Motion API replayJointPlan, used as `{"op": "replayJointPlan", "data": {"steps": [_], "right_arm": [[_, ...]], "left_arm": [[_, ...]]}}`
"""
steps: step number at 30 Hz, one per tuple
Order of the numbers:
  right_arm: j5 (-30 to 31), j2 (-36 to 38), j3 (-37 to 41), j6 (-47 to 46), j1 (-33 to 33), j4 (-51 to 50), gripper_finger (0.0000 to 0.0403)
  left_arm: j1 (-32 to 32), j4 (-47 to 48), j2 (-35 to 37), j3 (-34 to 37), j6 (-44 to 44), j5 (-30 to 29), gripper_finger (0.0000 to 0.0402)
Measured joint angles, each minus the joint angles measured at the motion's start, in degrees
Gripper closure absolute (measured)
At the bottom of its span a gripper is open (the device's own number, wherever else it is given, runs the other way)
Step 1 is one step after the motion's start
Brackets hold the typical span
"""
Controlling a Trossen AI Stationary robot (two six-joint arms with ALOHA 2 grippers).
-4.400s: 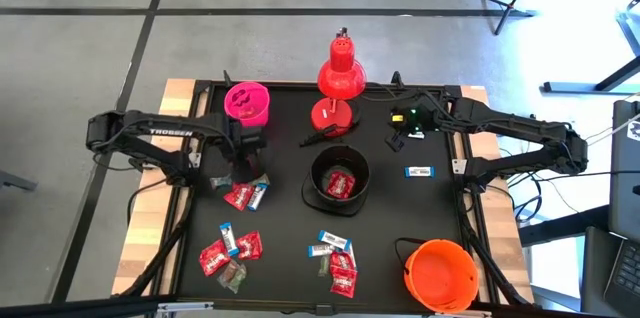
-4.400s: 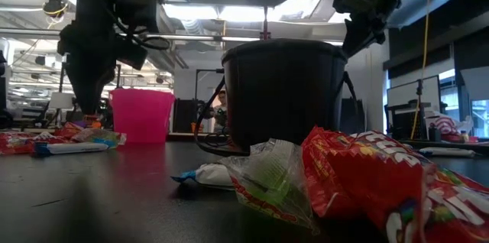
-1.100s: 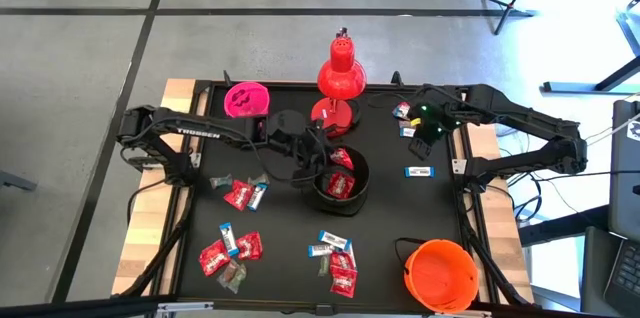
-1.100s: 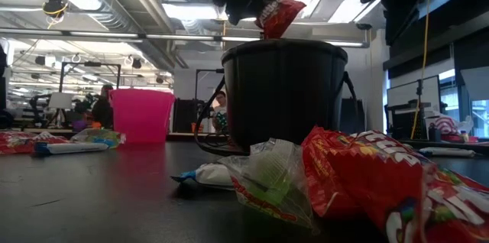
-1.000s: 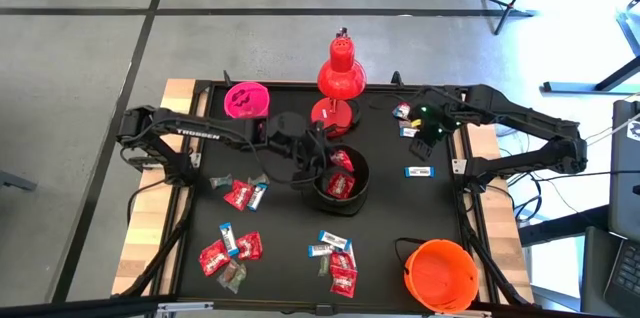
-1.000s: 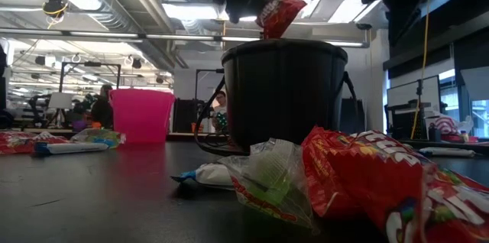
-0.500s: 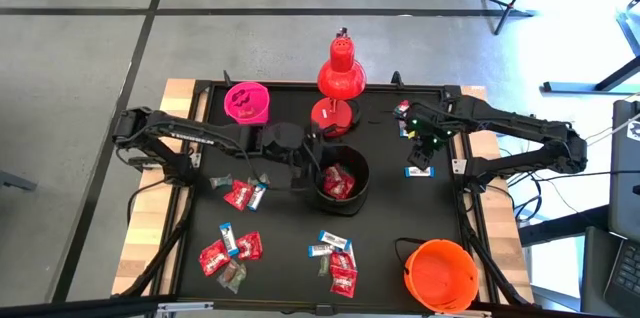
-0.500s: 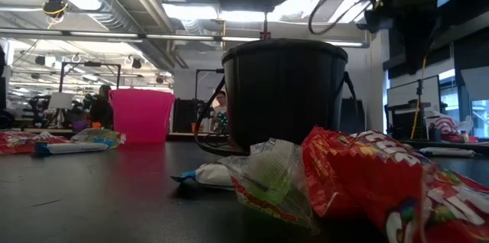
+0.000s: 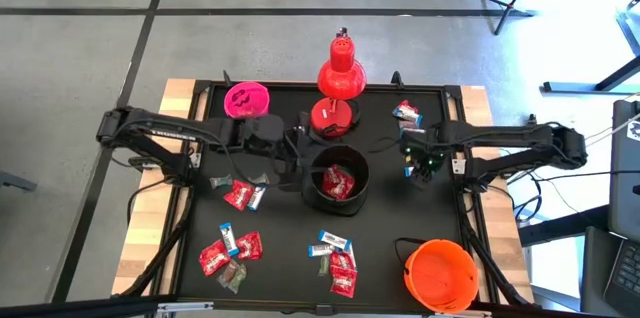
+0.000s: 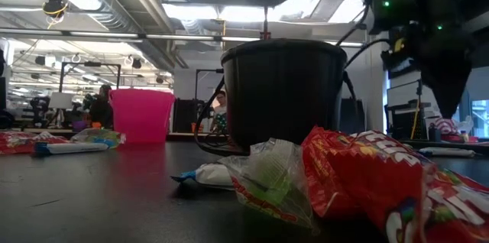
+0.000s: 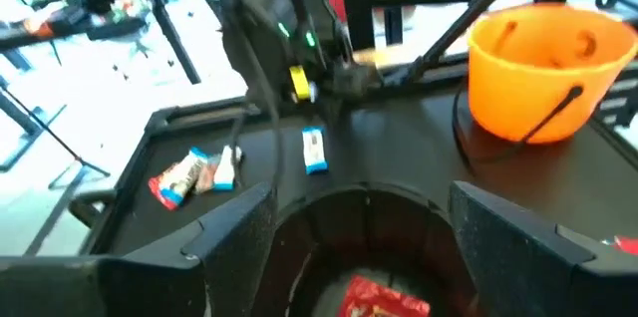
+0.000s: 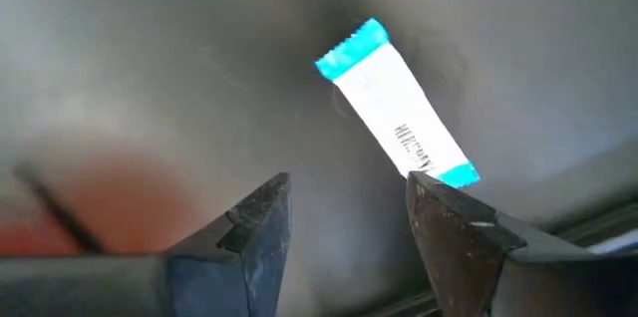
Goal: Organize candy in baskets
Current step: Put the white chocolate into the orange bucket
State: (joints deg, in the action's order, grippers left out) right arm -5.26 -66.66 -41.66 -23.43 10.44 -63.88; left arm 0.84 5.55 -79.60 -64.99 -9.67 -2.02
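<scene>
High view: we see the candy spread over the black table: red sweets inside the black basket, a red-and-blue pair left of it, a cluster at the front left, another cluster in front of the black basket, and a small pair at the back right. One white-and-blue sweet lies flat on the table right under the right gripper, just ahead of its fingertips in the right wrist view, not touched. Those fingers stand apart with nothing between them. Pink basket sits back left, orange basket front right with its thin black handle, well apart from the black one. Left gripper is at the left rim of the black basket; in the left wrist view its fingers are spread wide on either side of the basket mouth, empty, with a red sweet lying inside below. Red desk lamp stands behind the black basket. Low view: we get the black basket mid-frame, pink one behind left, red and clear wrappers close to the lens.
</scene>
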Motion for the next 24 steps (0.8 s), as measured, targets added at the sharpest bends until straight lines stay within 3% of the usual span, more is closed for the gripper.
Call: {"op": "replayJointPlan", "data": {"steps": [8, 18, 24], "right_arm": [[7.13, -6.03, 2.84, -6.24, -3.45, 5.98, 0.0205], [8.77, -10.83, 7.75, -13.81, -3.28, 14.53, 0.0205], [8.56, -11.68, 8.38, -13.37, -3.28, 14.63, 0.0212]], "left_arm": [[0.00, 0.71, 2.42, -0.02, -0.09, 0.17, 0.0117], [0.00, 2.80, 2.54, -0.02, 0.08, 0.22, 0.0117], [0.00, 2.95, 2.54, -0.02, 0.07, 0.22, 0.0118]]}}
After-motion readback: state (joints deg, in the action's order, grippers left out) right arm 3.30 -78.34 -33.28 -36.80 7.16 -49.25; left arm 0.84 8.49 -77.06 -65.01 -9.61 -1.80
